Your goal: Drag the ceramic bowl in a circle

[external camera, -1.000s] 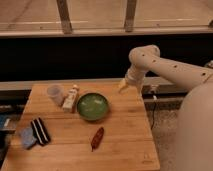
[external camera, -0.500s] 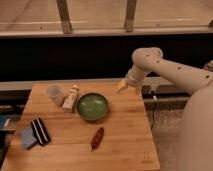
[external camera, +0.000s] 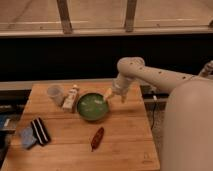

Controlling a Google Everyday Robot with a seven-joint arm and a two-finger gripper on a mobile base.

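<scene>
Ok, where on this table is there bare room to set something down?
Bare wood: the table's right side, from the ceramic bowl and red item to the edge. Crowded: back left, where cup, bottle and bowl cluster, gripper at the bowl's right rim.

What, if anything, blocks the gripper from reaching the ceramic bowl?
Probably nothing, so likely yes: the gripper hangs at the rim of the ceramic bowl, with nothing between them. The plastic cup stands beyond the bowl's opposite side.

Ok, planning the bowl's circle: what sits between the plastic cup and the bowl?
Camera view: a pale container lies there, beside the ceramic bowl. The pincer is at the bowl's right rim.
</scene>
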